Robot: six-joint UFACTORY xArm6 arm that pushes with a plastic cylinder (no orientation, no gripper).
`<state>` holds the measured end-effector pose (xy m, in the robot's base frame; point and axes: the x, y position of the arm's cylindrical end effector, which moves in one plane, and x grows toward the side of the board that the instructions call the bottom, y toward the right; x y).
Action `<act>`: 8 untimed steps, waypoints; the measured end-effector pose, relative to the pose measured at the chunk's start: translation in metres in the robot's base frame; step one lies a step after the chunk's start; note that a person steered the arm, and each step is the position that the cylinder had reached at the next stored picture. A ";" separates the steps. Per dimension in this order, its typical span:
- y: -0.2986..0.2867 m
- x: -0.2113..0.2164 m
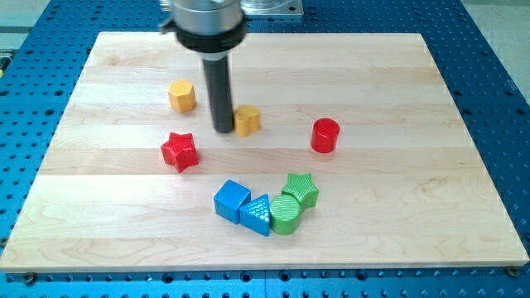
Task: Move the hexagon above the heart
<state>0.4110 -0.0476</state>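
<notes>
Yellow hexagon (181,96) sits on the table (397,207) toward the view's upper left, apart from the yellow heart (248,120). My tip (224,130), a bare rod with no gripper, stands just beside the heart's left edge, right of the hexagon.
</notes>
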 end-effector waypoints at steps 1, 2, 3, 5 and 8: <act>-0.047 -0.030; -0.103 -0.036; -0.134 -0.034; -0.190 -0.053; -0.017 -0.081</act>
<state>0.3305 -0.0645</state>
